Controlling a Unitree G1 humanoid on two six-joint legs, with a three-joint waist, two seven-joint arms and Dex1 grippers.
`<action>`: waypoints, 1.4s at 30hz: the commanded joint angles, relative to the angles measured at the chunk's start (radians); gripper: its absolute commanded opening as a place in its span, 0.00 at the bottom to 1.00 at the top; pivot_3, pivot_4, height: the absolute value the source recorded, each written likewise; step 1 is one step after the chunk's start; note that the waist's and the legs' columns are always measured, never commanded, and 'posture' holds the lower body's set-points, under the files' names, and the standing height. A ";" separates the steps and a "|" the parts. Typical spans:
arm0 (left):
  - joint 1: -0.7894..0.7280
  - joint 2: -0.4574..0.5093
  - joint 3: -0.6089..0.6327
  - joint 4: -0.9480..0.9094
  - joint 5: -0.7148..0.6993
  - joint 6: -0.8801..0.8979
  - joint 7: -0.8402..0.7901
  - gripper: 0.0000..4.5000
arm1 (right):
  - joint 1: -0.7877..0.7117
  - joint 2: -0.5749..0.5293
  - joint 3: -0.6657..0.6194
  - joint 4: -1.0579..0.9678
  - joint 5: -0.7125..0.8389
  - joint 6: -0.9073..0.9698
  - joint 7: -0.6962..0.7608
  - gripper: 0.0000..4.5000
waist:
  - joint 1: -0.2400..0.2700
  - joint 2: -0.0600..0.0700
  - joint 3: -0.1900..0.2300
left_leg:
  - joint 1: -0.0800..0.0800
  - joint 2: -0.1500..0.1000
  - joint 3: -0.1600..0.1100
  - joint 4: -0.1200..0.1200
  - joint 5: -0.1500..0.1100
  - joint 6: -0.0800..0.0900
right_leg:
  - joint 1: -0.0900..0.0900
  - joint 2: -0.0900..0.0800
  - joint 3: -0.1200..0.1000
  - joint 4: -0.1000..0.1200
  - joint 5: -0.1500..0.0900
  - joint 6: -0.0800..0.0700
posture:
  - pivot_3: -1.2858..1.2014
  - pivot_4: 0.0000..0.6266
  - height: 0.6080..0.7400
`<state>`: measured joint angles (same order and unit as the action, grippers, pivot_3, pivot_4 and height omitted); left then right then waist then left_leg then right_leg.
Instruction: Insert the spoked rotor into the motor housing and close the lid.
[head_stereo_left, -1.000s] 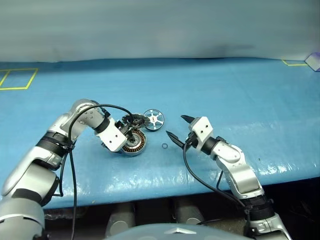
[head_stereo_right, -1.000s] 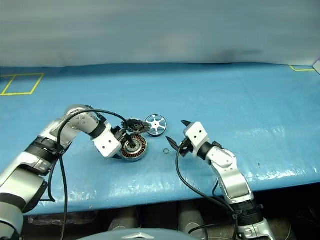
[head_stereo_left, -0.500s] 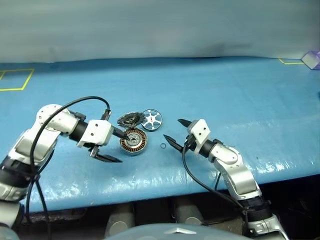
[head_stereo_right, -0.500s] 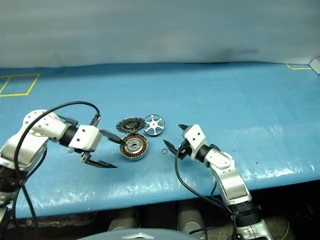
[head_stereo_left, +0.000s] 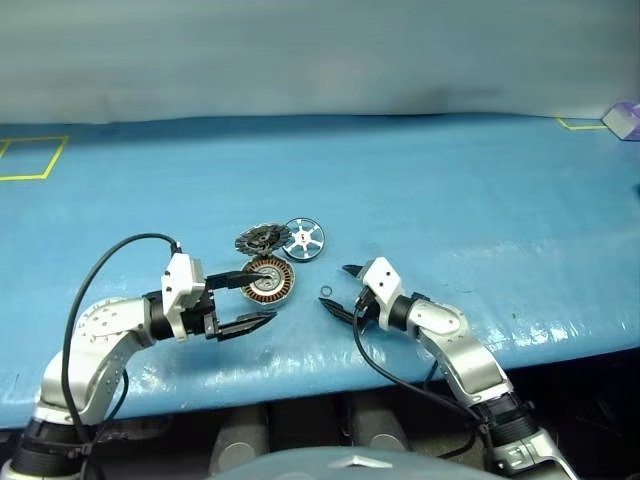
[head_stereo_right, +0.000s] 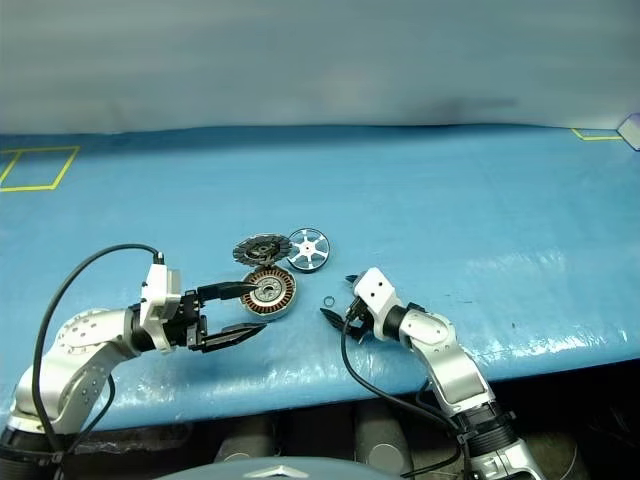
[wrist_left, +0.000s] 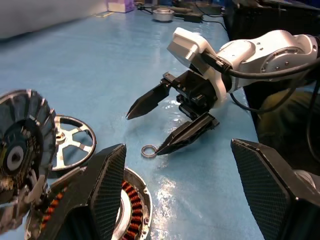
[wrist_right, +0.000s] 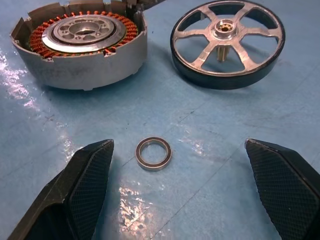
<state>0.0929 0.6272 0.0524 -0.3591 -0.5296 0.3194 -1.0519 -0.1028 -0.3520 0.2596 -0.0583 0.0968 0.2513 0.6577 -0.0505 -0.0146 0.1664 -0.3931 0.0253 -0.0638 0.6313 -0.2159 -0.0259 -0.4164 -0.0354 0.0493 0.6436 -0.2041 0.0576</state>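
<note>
**Q:** Parts first: where are they lying?

**A:** Housing (head_stereo_left: 266, 280), windings facing up, is resting on the blue table (head_stereo_left: 480, 200), nearer the front edge than the back, left of middle. Rotor (head_stereo_left: 304, 239) is sitting just behind it toward the back edge, beside the lid (head_stereo_left: 260, 240), which is leaning tilted rather than lying flat. A small ring (head_stereo_left: 326, 292) is lying on the table to the housing's right.

**Q:** And the grippers?

**A:** Left gripper (head_stereo_left: 248, 303) is hovering at the housing's left with its fingers spread and nothing between them; one tip is reaching over the housing's rim. Right gripper (head_stereo_left: 338, 290) is hanging low over the table, fingers wide apart on either side of the ring, not touching it and carrying nothing.

**Q:** Which step is this?

**A:** Probably the very start: the rotor is not yet in the housing and the lid is off. Right gripper is next needing to close on the ring and carry it to the housing's grey centre, before the rotor goes in.
</note>
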 joint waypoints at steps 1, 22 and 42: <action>0.048 -0.030 0.042 -0.005 0.001 -0.056 0.037 0.81 | -0.012 0.002 0.011 -0.004 -0.002 0.000 0.014 1.00 | 0.002 0.000 0.000 | 0.000 0.000 0.000 0.000 0.000 0.000 | 0.000 0.000 0.000 0.000 0.000 0.000 | 0.52 0.24 1.00; 0.140 -0.110 -0.007 0.108 0.116 -0.235 0.119 0.82 | -0.049 0.028 -0.001 -0.038 0.015 0.014 -0.010 0.15 | 0.013 -0.001 -0.001 | 0.000 0.000 0.001 0.000 0.000 0.000 | -0.001 0.000 0.001 -0.001 0.000 0.000 | 0.52 0.24 1.00; 0.147 -0.149 -0.034 0.159 0.165 -0.301 0.151 0.82 | -0.264 0.200 0.140 0.085 0.038 0.003 0.109 0.15 | 0.011 -0.001 -0.001 | -0.001 0.000 0.001 -0.001 0.000 -0.001 | -0.002 0.000 0.001 -0.001 0.000 0.000 | 0.52 0.24 1.00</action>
<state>0.2347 0.4766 0.0024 -0.1901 -0.3613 0.0361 -0.9085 -0.3439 -0.1657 0.4036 0.0285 0.1269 0.2832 0.7642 -0.0396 -0.0154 0.1658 -0.3940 0.0257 -0.0625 0.6300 -0.2163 -0.0265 -0.4186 -0.0355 0.0498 0.6428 -0.2040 0.0574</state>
